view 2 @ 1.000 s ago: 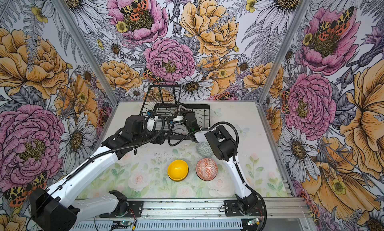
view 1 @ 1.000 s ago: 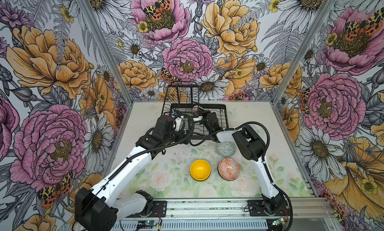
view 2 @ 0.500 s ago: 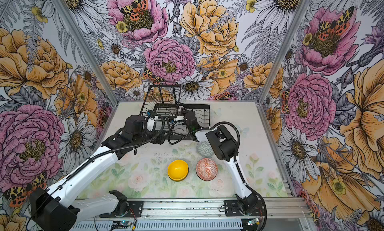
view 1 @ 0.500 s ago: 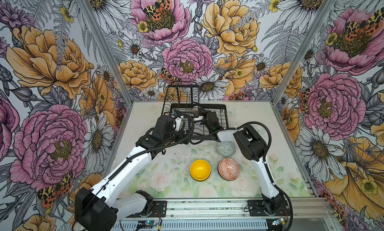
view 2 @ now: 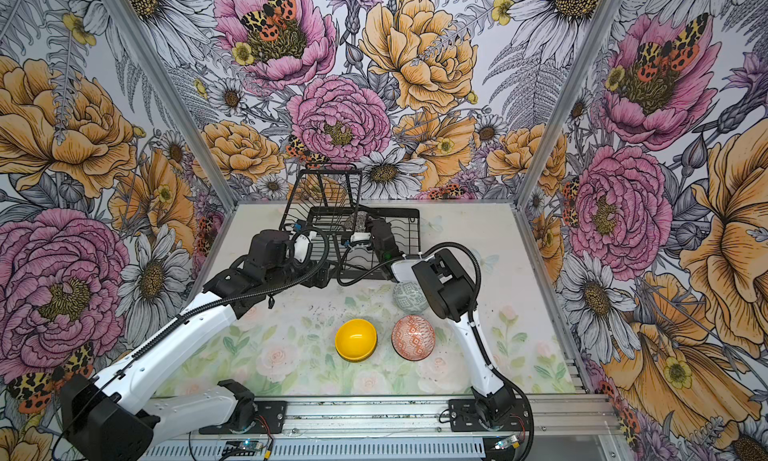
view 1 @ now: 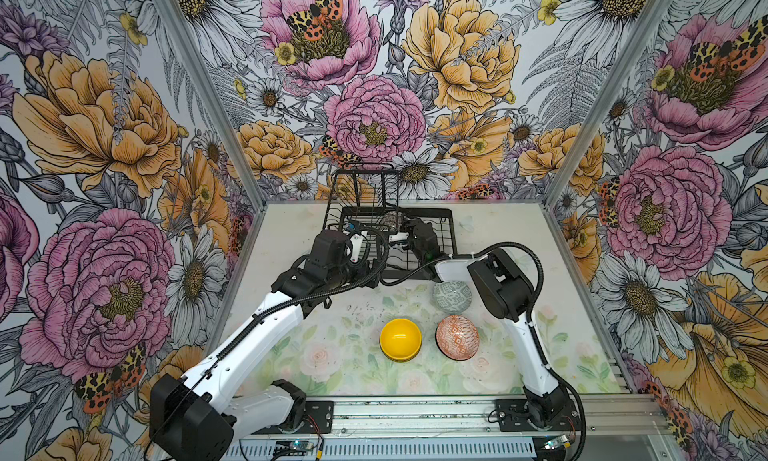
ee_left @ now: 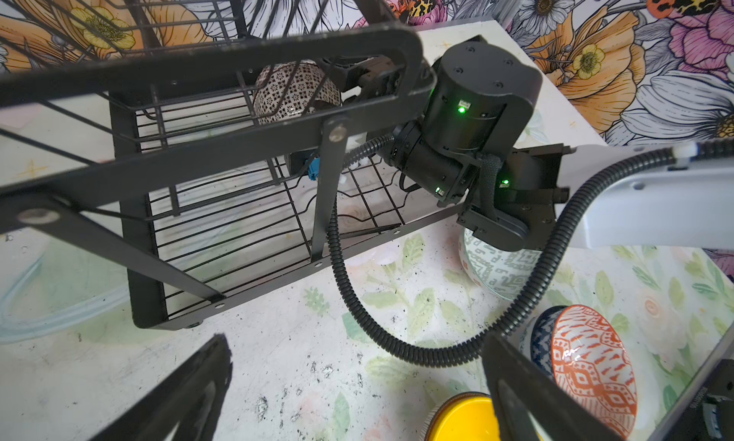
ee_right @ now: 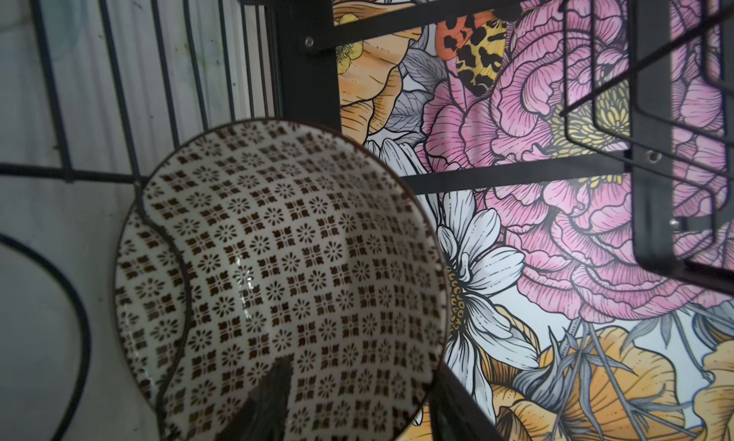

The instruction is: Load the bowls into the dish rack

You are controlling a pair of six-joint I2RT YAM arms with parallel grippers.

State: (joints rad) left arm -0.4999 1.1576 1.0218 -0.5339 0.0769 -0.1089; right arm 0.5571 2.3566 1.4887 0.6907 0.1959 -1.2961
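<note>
Our right gripper (ee_right: 357, 383) is deep inside the dish rack (ee_left: 127, 220), under the top basket. Its jaws stand partway apart. One finger (ee_right: 270, 395) is inside the black-white bowl (ee_right: 278, 260) and the other is outside the rim. They do not look like they pinch it. The bowl stands on its edge at the back of the bottom tray, tipped a bit, with a rack wire across its front.

We think the job now is to let go and back out. To do it well, we should open the jaws more first, so no finger rubs the rim. Then we pull straight back the way the fingers point, slow and level. If we lift or turn, the inside finger may hook the bowl and tip it over. We also mind the rack bars above the wrist.

Our left gripper (ee_left: 357, 399) is spread wide and holds nothing, over the table (view 1: 332, 313) just in front of the rack. It should wait, out of the way.

On the table sit the pale green bowl (view 1: 452, 295), the yellow bowl (view 1: 400, 339) and the orange-white bowl (view 1: 457, 337), close to the right arm, so we swing that arm with care.
</note>
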